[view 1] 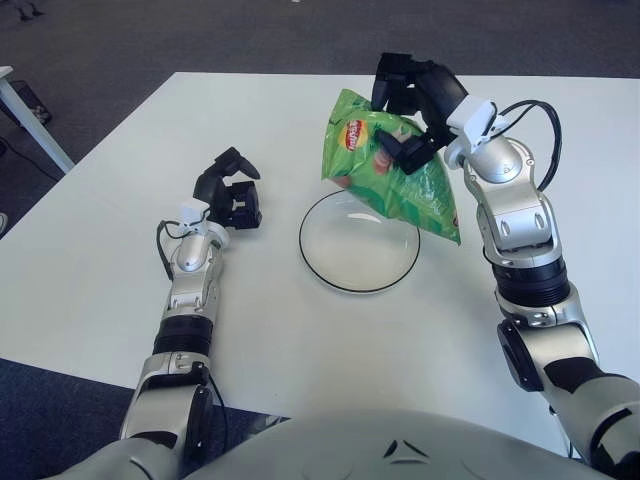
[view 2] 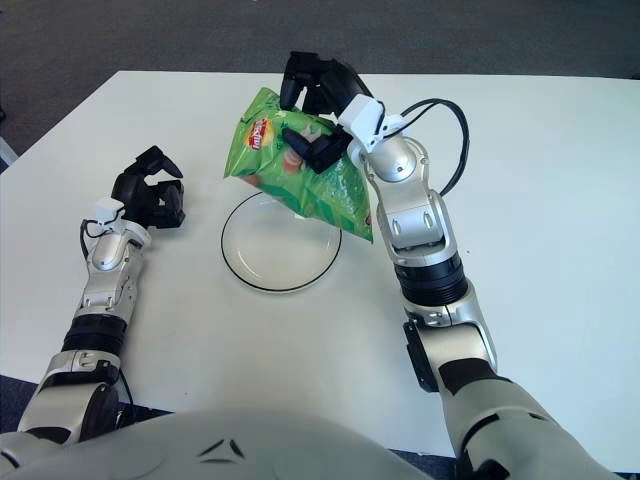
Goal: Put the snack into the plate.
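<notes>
Two hands show over the white table (view 1: 90, 260). Right hand (view 1: 410, 105) pinches the green snack bag (view 1: 390, 180) by its upper end, holding it in the air above the far rim of the plate (view 1: 350, 275). Its long axis slants, logo end up toward the robot's left, the other corner hanging low on the right, probably clear of the plate. Left hand (view 1: 230, 195) shows left of the plate, fingers curled, holding nothing.
</notes>
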`<action>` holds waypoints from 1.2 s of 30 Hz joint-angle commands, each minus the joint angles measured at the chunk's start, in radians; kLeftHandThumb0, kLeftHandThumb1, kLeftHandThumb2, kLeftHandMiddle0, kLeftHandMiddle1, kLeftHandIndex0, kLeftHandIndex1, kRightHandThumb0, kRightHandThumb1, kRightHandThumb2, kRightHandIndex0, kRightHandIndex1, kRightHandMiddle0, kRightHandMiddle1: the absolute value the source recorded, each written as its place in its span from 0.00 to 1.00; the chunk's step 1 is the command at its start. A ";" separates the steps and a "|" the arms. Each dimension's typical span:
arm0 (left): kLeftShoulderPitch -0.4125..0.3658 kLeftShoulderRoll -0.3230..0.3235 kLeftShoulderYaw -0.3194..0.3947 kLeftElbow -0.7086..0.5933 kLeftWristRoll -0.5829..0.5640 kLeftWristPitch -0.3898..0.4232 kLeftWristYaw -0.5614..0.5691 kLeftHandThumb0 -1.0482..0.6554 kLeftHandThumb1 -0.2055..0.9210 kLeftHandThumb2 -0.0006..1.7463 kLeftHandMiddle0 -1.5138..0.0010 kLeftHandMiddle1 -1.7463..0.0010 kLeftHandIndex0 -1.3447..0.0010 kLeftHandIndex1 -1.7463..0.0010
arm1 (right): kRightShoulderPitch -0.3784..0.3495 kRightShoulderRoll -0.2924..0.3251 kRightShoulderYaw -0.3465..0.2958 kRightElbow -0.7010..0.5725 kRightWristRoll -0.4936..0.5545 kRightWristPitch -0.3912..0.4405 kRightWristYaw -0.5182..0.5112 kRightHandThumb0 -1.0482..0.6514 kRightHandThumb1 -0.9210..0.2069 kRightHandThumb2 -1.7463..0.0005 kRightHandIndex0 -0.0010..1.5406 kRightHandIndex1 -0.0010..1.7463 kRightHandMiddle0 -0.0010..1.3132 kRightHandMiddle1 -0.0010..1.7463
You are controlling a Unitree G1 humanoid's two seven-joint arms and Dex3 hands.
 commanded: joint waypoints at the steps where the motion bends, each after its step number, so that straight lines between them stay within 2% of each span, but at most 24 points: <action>1: 0.175 -0.086 -0.015 0.146 0.004 -0.017 0.011 0.32 0.40 0.80 0.09 0.00 0.50 0.00 | -0.043 0.016 0.037 -0.010 -0.015 -0.056 0.012 0.62 0.85 0.03 0.59 0.96 0.49 1.00; 10: 0.171 -0.094 -0.014 0.153 0.000 -0.028 0.013 0.32 0.41 0.80 0.09 0.00 0.50 0.00 | -0.038 0.025 0.069 0.082 -0.021 -0.190 0.002 0.62 0.86 0.00 0.57 1.00 0.51 1.00; 16: 0.171 -0.096 -0.013 0.156 -0.002 -0.033 0.011 0.32 0.41 0.80 0.09 0.00 0.50 0.00 | 0.018 0.017 0.099 0.117 -0.008 -0.297 0.027 0.62 0.87 0.01 0.58 0.97 0.51 1.00; 24: 0.170 -0.099 -0.013 0.155 0.000 -0.038 0.013 0.32 0.41 0.80 0.09 0.00 0.50 0.00 | 0.022 -0.001 0.118 0.206 0.012 -0.422 0.091 0.62 0.88 0.01 0.60 0.96 0.52 1.00; 31: 0.172 -0.101 -0.013 0.154 0.002 -0.042 0.016 0.32 0.41 0.80 0.09 0.00 0.50 0.00 | 0.024 -0.006 0.111 0.228 0.057 -0.430 0.177 0.62 0.91 0.00 0.64 0.92 0.53 1.00; 36: 0.172 -0.100 -0.013 0.153 0.003 -0.041 0.017 0.32 0.41 0.80 0.09 0.00 0.51 0.00 | 0.014 -0.022 0.111 0.231 0.069 -0.408 0.240 0.61 0.89 0.00 0.60 0.98 0.53 0.98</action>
